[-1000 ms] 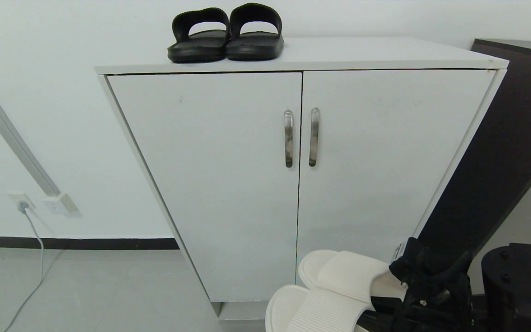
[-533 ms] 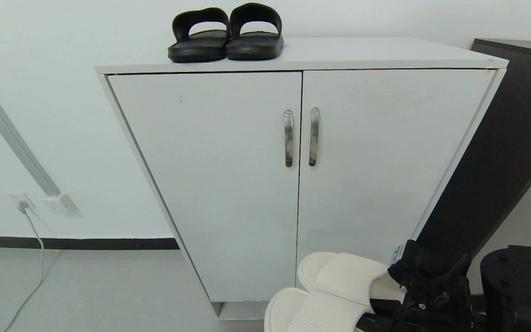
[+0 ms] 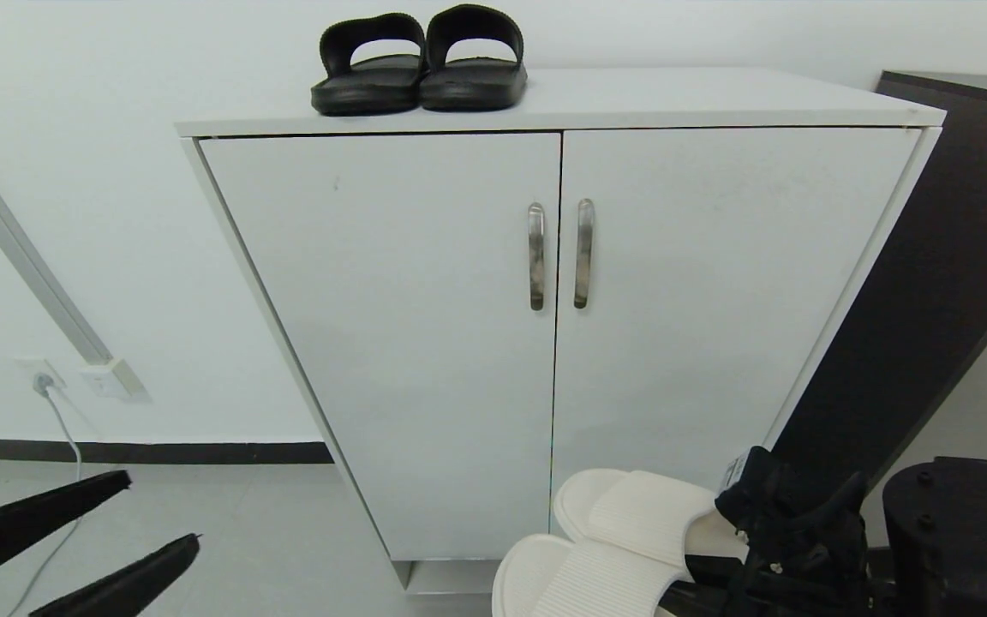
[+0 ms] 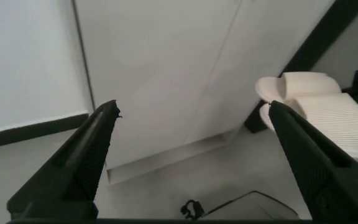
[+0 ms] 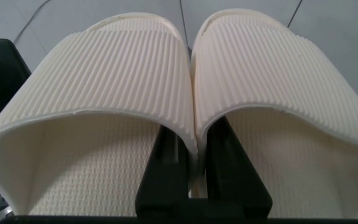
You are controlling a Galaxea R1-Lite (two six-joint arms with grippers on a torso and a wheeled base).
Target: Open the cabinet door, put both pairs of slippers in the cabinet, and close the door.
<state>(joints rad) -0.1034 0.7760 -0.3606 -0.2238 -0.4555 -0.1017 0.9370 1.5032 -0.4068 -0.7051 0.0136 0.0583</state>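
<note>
right claw (image 5: 194,163) pinches cream slippers (image 5: 104,81) low before cabinet (image 3: 425,343)

A white wall (image 3: 116,214) meets the grey floor (image 3: 245,531) at a black skirting (image 3: 134,452). A dark panel (image 3: 930,283) stands at the right.

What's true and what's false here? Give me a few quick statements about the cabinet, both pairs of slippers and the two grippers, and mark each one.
1. Both cabinet doors are closed. True.
2. The black slippers lie on the floor. False: they sit side by side on the cabinet top.
3. The right gripper is shut on the white slippers, holding both together. True.
4. The left gripper is clamped on a door handle. False: it is open and empty, low over the floor to the left of the cabinet, touching nothing.
</note>
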